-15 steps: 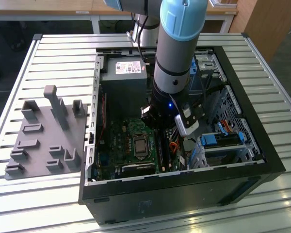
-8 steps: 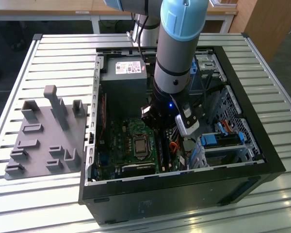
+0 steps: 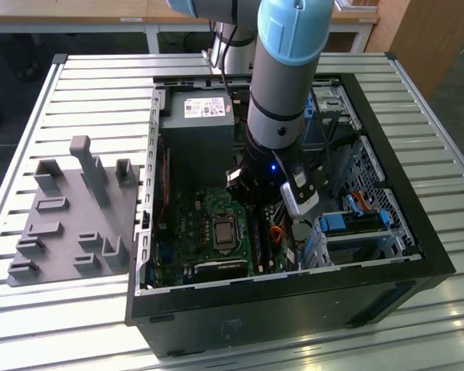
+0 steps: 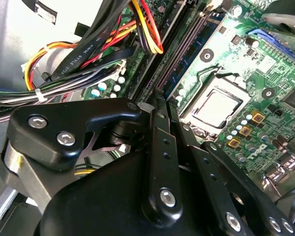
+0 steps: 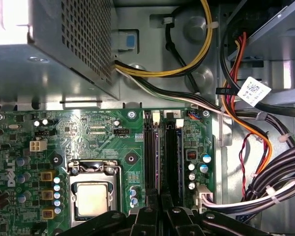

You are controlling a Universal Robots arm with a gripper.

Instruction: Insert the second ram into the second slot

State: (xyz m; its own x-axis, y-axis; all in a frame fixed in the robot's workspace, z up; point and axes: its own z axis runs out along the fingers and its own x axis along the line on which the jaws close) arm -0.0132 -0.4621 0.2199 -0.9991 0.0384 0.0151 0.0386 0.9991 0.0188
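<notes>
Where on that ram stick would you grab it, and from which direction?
Probably the ram at mid-length of its long upper edge, from straight above, pinching its two flat faces: it stands thin and upright on the board, with cables crowding one side.

Arm reaching down into an open computer case on a slatted table

The claw (image 3: 257, 202) hangs low over the green motherboard (image 3: 209, 232), beside the processor socket (image 3: 223, 229); its fingers are closed on nothing. The second ram (image 3: 257, 246) stands just below it. The grey power-supply box (image 3: 195, 131) lies beyond the claw, blue drive-bay clips (image 3: 336, 224) off toward the exterior view's right, and a grey fixture tray (image 3: 73, 212) well apart on the table (image 3: 54, 317).
</notes>
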